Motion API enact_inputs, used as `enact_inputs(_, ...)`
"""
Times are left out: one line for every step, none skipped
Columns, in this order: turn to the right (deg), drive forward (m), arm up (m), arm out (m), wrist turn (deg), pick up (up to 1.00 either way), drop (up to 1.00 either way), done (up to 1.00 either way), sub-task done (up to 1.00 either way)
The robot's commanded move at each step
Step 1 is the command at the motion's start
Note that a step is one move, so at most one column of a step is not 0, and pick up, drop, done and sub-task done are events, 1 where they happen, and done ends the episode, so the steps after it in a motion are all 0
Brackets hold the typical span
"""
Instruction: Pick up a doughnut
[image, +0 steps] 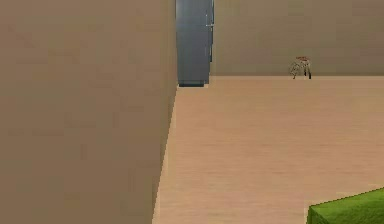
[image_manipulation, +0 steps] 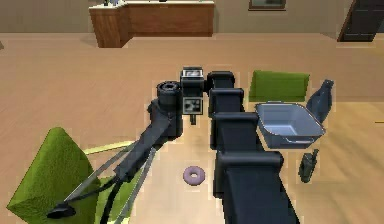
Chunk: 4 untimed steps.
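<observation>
The robot's arm (image_manipulation: 238, 140) reached out across a pale surface (image_manipulation: 175, 150) in the arm side view, where a small pinkish-purple doughnut (image_manipulation: 193, 176) lay flat just left of the dark bar. The tool (image_manipulation: 85, 205) slanted down toward the view's lower left, its thin fingers (image_manipulation: 100, 190) ending against a green chair (image_manipulation: 45, 175) at the surface's edge; whether it was released or grasping anything could not be told. The doughnut sat between the tool's dark body and the arm, apart from both in the picture.

On the other side of the arm stood a grey bowl (image_manipulation: 290, 125), a dark bottle (image_manipulation: 320, 100) just beyond it, and a small dark object (image_manipulation: 308, 165) nearer the bottom edge. A second green chair (image_manipulation: 278, 85) stood behind the bowl. A wooden counter (image_manipulation: 150, 20) ran along the far wall.

In the forward view, a tan wall (image: 80, 100) filled the left, a grey-blue fridge (image: 194, 40) stood ahead, and a small stool (image: 301, 68) sat far off on the wooden floor (image: 260, 140).
</observation>
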Motion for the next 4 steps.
enact_inputs(0.0, 0.00, 0.00, 0.00, 45.0, 0.00, 0.00, 0.00, 0.00)
enact_inputs(0.0, 0.00, 0.00, 0.00, 45.0, 0.00, 0.00, 0.00, 0.00)
enact_inputs(0.0, 0.00, 0.00, 0.00, 45.0, 0.00, 0.00, 0.00, 0.00)
enact_inputs(0.0, 0.00, 0.00, 0.00, 9.0, 0.00, 0.00, 0.00, 0.00)
